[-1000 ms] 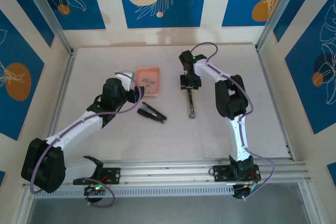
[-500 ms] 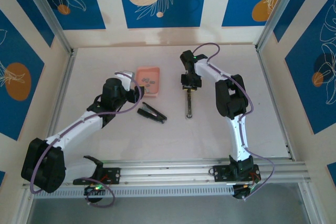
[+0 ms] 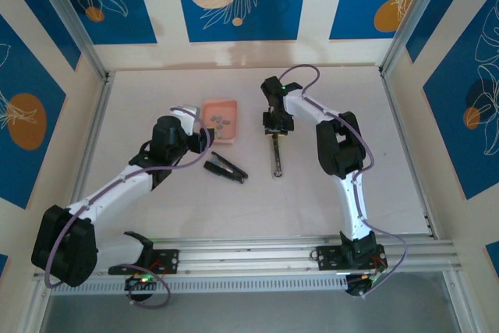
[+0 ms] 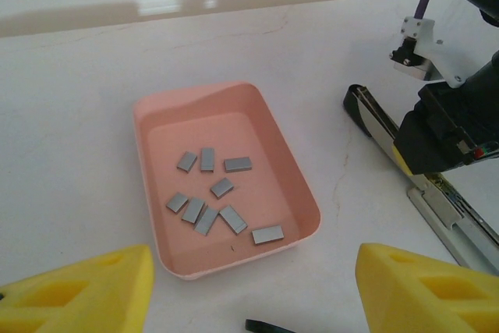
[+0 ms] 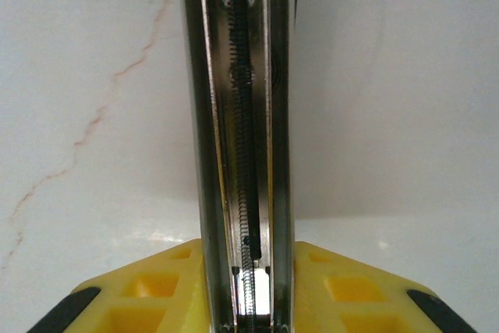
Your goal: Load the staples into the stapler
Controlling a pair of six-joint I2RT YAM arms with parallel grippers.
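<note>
Stapler (image 3: 275, 157) and right jaws have slid left, jaws clamped on its open rail; bare desk (image 3: 390, 161) right of them. Left jaws spread wide over near rim of tray (image 4: 143, 161), staples (image 4: 222, 187) loose inside. Stapler's far end cut off in right wrist view

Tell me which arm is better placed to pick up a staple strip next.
Left. The left end effector hangs open right by the pink tray holding the staples, while the right end effector is clamped on the open rail of the stapler.
</note>
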